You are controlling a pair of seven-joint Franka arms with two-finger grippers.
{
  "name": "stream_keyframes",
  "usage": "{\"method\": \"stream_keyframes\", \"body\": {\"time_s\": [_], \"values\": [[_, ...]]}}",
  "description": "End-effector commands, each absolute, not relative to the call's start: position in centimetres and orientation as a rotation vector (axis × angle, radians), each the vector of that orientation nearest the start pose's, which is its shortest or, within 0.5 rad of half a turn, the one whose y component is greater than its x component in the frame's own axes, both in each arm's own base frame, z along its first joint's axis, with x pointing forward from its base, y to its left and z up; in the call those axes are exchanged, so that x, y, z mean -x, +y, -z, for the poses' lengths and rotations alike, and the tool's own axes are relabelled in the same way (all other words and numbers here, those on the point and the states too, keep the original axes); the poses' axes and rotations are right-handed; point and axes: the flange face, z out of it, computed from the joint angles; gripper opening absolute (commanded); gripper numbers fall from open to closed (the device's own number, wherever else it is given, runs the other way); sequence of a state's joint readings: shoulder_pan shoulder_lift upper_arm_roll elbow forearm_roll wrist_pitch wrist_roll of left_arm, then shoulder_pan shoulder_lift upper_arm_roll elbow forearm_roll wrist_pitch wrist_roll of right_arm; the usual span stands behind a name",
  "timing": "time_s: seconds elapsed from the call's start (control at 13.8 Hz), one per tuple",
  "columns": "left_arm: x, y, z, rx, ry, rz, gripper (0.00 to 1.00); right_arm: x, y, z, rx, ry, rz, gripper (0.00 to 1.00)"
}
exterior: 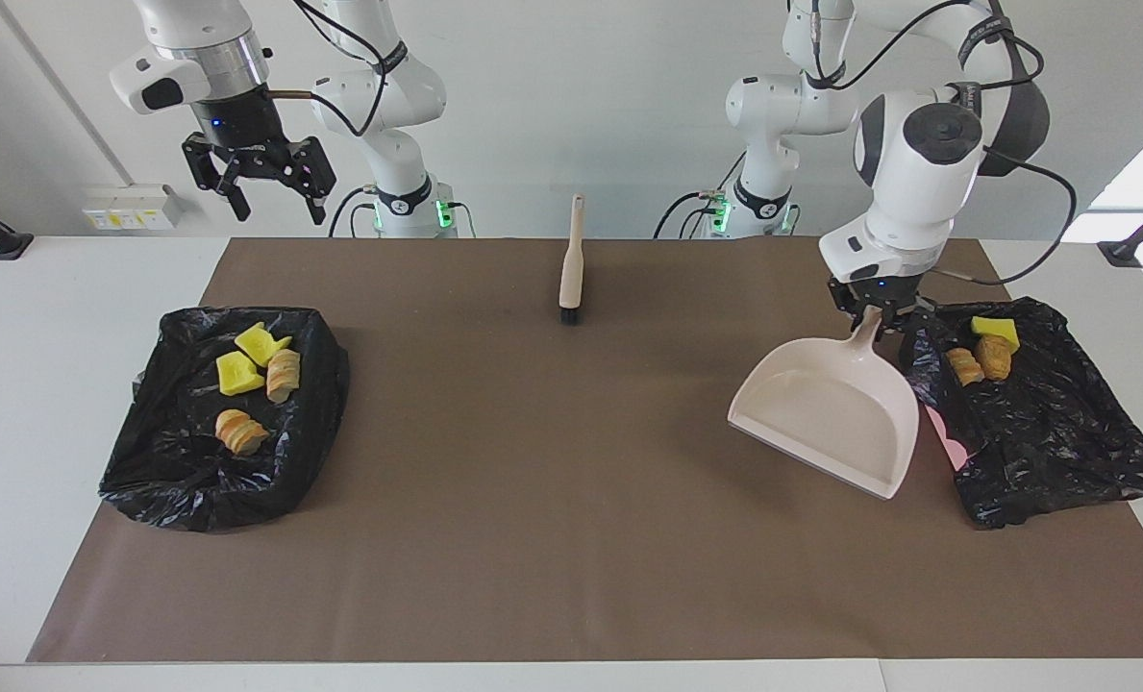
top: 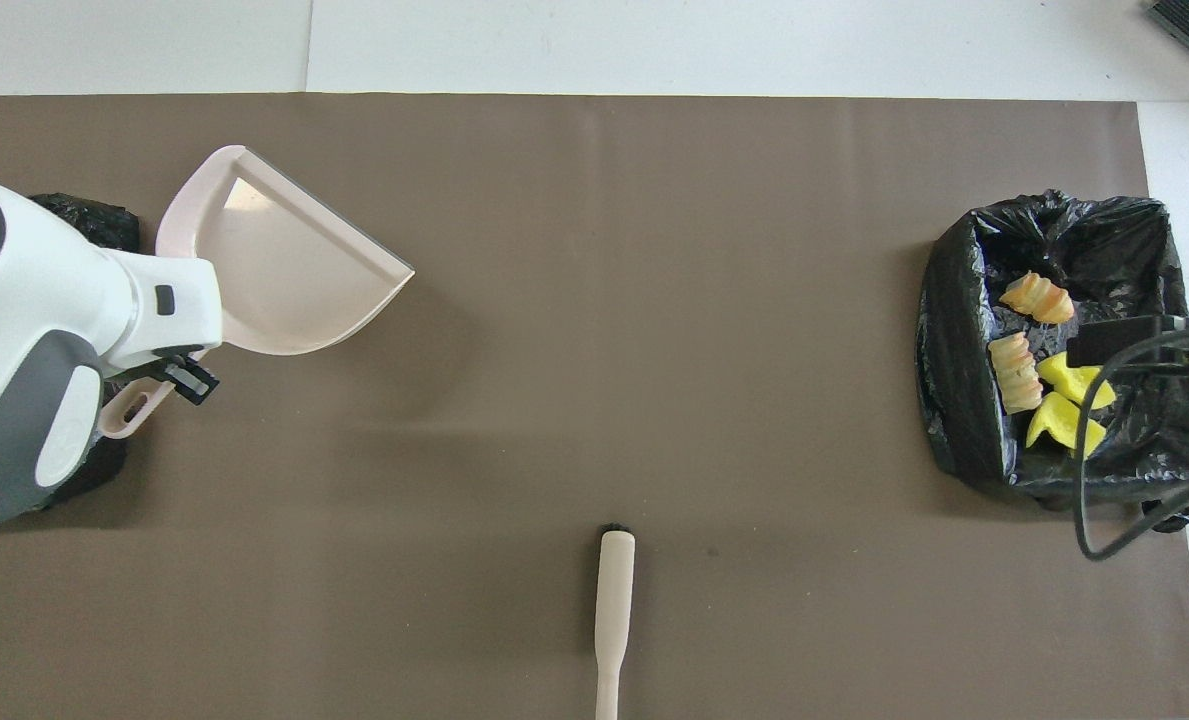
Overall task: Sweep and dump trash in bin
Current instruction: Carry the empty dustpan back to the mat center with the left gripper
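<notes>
With all trash (exterior: 247,375) already in the two bins (exterior: 138,461), only putting down remains: left claw (exterior: 881,315) grips the empty dustpan (exterior: 826,413) near the tabletop's left-arm end; right claw (exterior: 268,187) hangs wide open.

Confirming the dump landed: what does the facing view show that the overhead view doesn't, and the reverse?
Facing only: three trash pieces in the bin at the left arm's end; the right tool, open and raised. Overhead only: the dustpan's handle end poking past the left tool; that arm hides the bin's contents. Both: the empty dustpan in the left tool, the brush, four pieces in the other bin.
</notes>
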State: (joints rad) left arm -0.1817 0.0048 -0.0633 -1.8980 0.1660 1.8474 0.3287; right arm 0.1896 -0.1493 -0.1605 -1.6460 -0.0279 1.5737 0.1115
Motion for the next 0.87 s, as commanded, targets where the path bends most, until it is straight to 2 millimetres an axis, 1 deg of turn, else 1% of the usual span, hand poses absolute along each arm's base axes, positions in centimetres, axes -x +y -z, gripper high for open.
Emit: {"method": "stream_keyframes", "body": {"time_s": [0.0, 0.14, 0.22, 0.29, 0.36, 0.43, 0.51, 0.58, 0.65, 0.8], "values": [[-54.2, -18.9, -48.3, 2.950, 0.704, -0.074, 0.00, -50.9, 0.5, -66.3, 3.140, 0.087, 0.068, 1.00], [-54.8, -26.2, -46.6, 3.068, 0.495, -0.086, 0.00, -50.9, 0.5, -65.9, 3.139, 0.089, 0.060, 1.00], [-54.9, -29.6, -45.7, 3.084, 0.441, -0.092, 0.00, -50.9, 0.5, -65.9, 3.141, 0.084, 0.056, 1.00], [-54.8, -32.1, -44.9, 3.089, 0.383, -0.095, 0.00, -50.8, 0.6, -65.9, 3.138, 0.082, 0.055, 1.00], [-54.3, -34.9, -43.5, 3.090, 0.339, -0.103, 0.00, -50.9, 0.9, -65.9, 3.139, 0.074, 0.060, 1.00], [-54.6, -36.8, -43.2, 3.110, 0.279, -0.067, 0.00, -51.0, 1.0, -66.0, 3.138, 0.072, 0.070, 1.00], [-54.6, -37.8, -43.0, 3.125, 0.214, -0.062, 0.00, -51.0, 0.9, -66.0, 3.140, 0.070, 0.075, 1.00], [-54.4, -39.0, -42.6, 3.125, 0.189, -0.063, 0.00, -51.0, 0.9, -66.0, 3.138, 0.070, 0.075, 1.00], [-54.2, -40.3, -42.5, 3.129, 0.171, -0.061, 0.00, -51.0, 0.6, -66.0, 3.138, 0.072, 0.074, 1.00], [-54.5, -40.9, -42.4, 3.141, 0.138, -0.061, 0.00, -51.0, -0.4, -65.9, 3.142, 0.029, 0.072, 1.00]]}}
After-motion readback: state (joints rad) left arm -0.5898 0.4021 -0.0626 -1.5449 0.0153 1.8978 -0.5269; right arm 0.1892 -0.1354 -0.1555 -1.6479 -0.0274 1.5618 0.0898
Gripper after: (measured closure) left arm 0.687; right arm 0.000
